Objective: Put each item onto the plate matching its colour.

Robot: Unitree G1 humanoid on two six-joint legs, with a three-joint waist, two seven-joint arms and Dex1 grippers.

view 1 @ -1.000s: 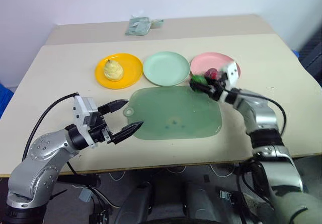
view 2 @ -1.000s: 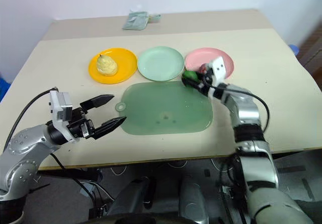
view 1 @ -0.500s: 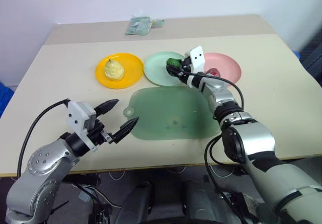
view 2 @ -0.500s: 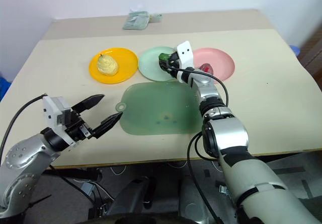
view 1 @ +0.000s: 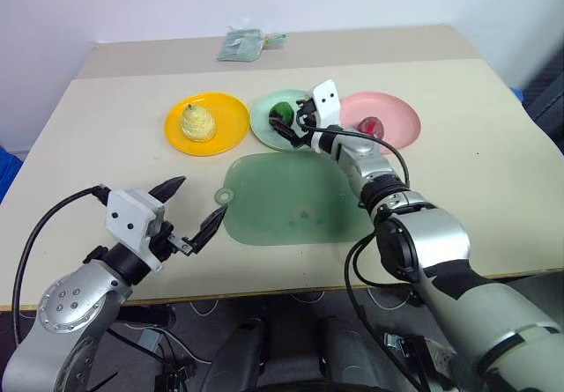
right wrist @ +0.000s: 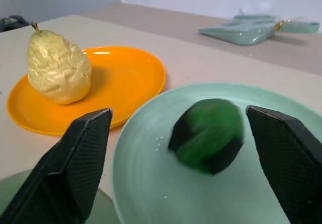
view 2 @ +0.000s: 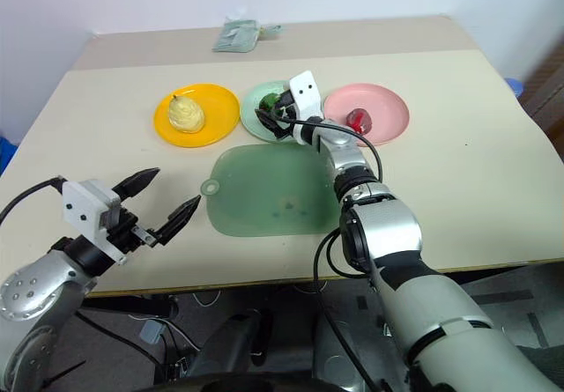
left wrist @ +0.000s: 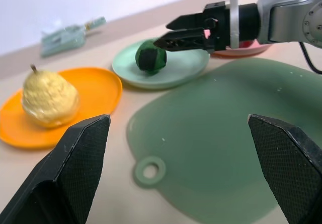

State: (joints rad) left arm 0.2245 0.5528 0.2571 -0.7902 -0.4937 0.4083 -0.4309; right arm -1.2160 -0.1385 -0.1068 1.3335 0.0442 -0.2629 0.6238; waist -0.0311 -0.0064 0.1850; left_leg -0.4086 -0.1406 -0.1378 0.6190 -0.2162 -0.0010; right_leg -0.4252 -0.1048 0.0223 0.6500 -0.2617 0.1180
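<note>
A dark green bumpy fruit [view 1: 283, 112] lies on the pale mint green plate [view 1: 264, 126]. My right gripper [view 1: 286, 124] hovers level just beside it, open, its fingers apart on either side of the fruit [right wrist: 209, 136] without touching it. The pale yellow pear [view 1: 197, 123] stands on the yellow-orange plate [view 1: 226, 119]. On the pink plate [view 1: 397, 110] rests the red-magenta fruit [view 1: 371, 127]. My left gripper [view 1: 201, 196] is open and empty above the near left of the table, pointing toward the mat.
A large translucent green mat [view 1: 295, 200] lies in front of the plates, between the two arms. A folded greenish cloth [view 1: 242, 45] sits at the table's far edge. Bare tabletop [view 1: 476, 136] stretches to the right of the pink plate.
My right gripper carried the green fruit from the pink plate's edge over to the mint plate, then opened and let it drop there. My left arm drew back slightly toward the near edge.
</note>
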